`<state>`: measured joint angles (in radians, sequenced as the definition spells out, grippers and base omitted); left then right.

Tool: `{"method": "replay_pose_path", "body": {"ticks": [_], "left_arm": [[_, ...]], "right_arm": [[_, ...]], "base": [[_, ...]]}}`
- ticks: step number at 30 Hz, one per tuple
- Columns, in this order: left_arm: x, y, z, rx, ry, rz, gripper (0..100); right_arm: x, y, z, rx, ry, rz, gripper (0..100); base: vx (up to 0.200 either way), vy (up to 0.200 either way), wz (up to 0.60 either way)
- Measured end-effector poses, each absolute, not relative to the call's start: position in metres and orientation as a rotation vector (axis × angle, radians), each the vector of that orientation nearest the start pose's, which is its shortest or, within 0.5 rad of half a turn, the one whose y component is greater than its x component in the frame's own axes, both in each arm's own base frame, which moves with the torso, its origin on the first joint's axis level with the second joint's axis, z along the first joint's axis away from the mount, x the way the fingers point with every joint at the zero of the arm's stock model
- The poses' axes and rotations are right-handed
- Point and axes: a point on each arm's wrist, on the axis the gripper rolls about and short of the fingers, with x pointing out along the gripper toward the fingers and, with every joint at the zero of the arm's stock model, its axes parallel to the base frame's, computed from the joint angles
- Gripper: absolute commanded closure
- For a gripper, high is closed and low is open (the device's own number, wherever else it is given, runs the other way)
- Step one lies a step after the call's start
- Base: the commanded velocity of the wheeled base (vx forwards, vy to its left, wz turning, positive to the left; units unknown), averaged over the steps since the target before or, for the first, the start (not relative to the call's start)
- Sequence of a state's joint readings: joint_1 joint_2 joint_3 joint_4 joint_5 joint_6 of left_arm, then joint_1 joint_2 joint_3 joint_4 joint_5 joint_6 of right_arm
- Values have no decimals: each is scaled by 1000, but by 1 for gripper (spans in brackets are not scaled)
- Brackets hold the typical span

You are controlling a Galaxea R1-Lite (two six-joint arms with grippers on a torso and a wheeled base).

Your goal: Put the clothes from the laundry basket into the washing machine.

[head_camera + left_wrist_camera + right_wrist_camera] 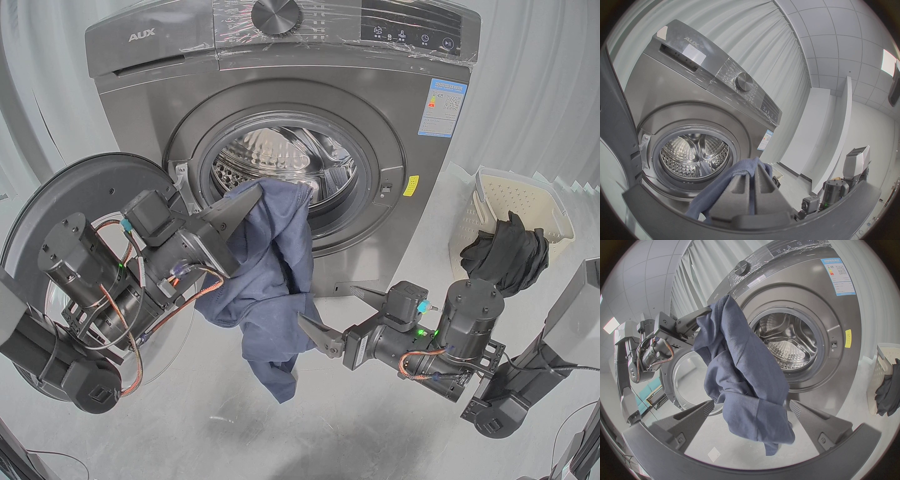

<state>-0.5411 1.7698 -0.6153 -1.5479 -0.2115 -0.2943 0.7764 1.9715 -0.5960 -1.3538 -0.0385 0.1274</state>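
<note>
- Bright, even indoor light; ceiling panel (889,62) burns white in the left wrist view.
- Drum (275,153) throws hard glints, upper centre of the head view; plastic film (337,28) along the top edge glares.
- Floor (375,425) shadows faint and soft-edged.
- Both wrist views show fisheye bend: curtain (762,40) folds bowed, corners black.

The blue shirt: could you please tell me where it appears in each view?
Head view: the blue shirt hangs centre from the left gripper, before the drum opening.
Left wrist view: blue shirt pinched in the left gripper, near the drum opening.
Right wrist view: blue shirt draped mid-picture, beside the drum opening.
Shared landmark: the control dial.
</note>
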Motion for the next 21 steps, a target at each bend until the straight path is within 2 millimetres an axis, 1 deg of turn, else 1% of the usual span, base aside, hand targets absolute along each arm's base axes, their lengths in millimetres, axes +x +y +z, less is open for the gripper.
{"method": "replay_pose_path", "body": {"ticks": [5, 12, 16, 21], "left_arm": [[253, -157, 204, -347, -291, -782, 100], [254, -158, 203, -348, -286, -782, 100], [254, -159, 202, -348, -282, -784, 100], [255, -160, 199, -346, -274, -783, 100]], "right_arm": [[239, 237, 118, 118, 43, 751, 0], [254, 253, 121, 133, -3, 754, 0], [265, 263, 116, 127, -14, 750, 0], [275, 273, 98, 112, 10, 747, 0]], "base": [[0, 0, 0], [0, 0, 0], [0, 0, 0], [0, 0, 0]]}}
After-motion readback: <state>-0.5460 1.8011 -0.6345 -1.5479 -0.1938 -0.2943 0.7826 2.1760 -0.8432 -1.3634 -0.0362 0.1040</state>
